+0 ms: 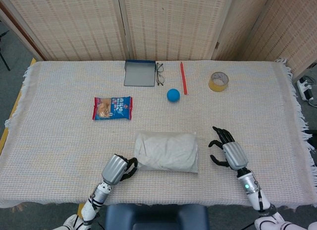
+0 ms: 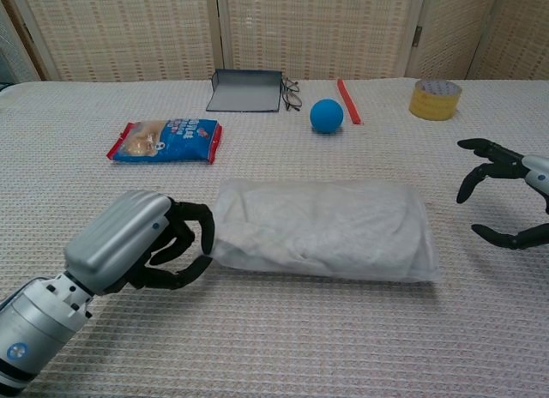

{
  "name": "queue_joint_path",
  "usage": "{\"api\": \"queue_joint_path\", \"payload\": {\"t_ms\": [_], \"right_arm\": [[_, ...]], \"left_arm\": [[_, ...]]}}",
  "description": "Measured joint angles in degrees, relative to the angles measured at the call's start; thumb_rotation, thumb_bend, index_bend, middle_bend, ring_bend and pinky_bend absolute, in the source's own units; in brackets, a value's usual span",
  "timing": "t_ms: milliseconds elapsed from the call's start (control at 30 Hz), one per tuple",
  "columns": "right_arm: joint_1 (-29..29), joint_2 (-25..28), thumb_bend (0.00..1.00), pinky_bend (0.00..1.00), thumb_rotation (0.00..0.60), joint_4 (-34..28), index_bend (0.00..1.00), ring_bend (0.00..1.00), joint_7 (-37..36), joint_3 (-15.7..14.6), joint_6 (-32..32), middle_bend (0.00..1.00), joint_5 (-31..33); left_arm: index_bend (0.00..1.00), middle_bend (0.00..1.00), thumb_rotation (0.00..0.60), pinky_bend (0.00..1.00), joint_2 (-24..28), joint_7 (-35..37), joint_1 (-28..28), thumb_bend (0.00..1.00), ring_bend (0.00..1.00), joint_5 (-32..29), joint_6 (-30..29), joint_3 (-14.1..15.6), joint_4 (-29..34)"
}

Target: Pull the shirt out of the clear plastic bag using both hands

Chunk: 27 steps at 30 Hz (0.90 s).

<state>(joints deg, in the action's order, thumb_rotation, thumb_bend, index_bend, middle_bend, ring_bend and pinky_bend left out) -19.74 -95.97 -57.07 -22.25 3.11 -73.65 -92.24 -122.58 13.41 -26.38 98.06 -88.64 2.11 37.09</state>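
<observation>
A clear plastic bag with a pale folded shirt inside lies across the near middle of the table. My left hand is at the bag's left end, its fingers curled in and pinching the plastic edge there. My right hand hovers a little to the right of the bag, fingers spread, thumb apart, touching nothing. The shirt is wholly inside the bag.
Further back lie a snack packet, a blue ball, a red pen, a tape roll, and a grey glasses case with glasses beside it. Woven screens stand behind the table.
</observation>
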Motion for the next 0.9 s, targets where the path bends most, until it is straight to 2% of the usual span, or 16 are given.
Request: {"api": "queue_joint_path", "payload": {"t_ms": [400, 900], "right_arm": [[-1.85, -9.25, 0.31, 0.00, 0.600, 15.11, 0.42, 0.00, -18.43, -0.62, -1.72, 0.00, -0.41], [-4.20, -19.37, 0.31, 0.00, 0.600, 30.23, 0.43, 0.00, -34.93, -1.35, -2.40, 0.00, -0.20]], "left_arm": [[0.72, 1.00, 0.600, 1.00, 0.70, -0.35, -0.22, 0.57, 1.00, -1.09, 1.62, -0.54, 2.00], [0.72, 1.00, 0.600, 1.00, 1.06, 0.16, -0.19, 0.56, 1.00, -2.09, 2.56, -1.14, 3.22]]}}
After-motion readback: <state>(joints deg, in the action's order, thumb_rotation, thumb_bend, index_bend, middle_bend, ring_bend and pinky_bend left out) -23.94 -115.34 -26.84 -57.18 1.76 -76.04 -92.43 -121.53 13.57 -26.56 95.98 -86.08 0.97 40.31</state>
